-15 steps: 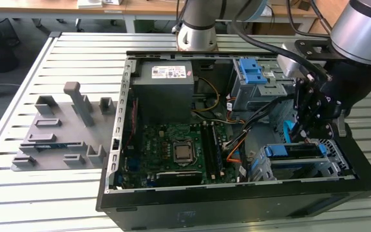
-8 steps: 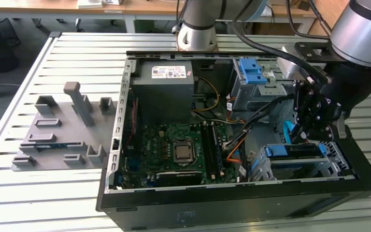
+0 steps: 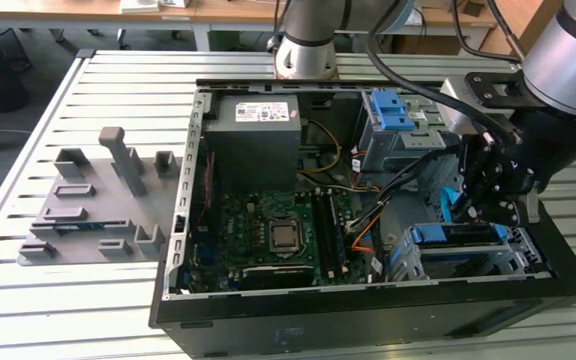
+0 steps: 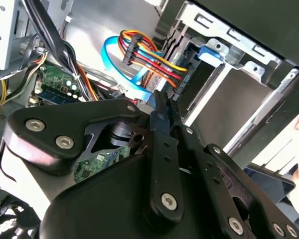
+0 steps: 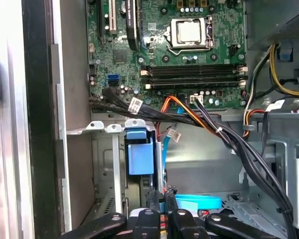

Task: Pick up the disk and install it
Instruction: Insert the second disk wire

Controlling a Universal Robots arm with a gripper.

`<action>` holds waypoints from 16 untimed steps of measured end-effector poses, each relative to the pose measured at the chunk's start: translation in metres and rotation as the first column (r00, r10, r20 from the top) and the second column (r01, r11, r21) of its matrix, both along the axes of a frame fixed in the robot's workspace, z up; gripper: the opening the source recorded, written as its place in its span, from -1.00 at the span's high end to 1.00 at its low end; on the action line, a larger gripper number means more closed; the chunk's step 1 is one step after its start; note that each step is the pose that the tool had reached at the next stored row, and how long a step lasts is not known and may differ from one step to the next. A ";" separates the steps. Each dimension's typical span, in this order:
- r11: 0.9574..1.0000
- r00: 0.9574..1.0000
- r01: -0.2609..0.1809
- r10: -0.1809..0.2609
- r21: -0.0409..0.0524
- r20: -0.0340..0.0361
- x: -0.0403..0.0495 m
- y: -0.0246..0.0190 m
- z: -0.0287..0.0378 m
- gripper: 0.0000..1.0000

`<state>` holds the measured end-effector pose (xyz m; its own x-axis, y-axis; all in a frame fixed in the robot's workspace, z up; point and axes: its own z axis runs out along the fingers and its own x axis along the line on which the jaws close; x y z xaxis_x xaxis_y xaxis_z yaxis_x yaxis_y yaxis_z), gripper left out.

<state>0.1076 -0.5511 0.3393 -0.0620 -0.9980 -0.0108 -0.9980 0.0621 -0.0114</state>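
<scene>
End effector fingers together, empty, above disk seated in bay; labels unreadable.

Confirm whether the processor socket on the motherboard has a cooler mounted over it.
No. In the exterior view the processor socket sits bare on the motherboard.

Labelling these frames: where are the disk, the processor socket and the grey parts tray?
disk (image 3: pixel 460 234), exterior view, blue carrier's top edge.
processor socket (image 3: pixel 284 233), exterior view, metal lid centre.
grey parts tray (image 3: pixel 88 217), exterior view, flat base.

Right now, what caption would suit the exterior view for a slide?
Robot hand reaches into an open computer case, just above the blue-framed disk.
</scene>
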 end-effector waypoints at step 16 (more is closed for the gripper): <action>1.000 1.000 0.000 0.000 0.000 0.000 0.0028 -0.0047 -0.0038 0.68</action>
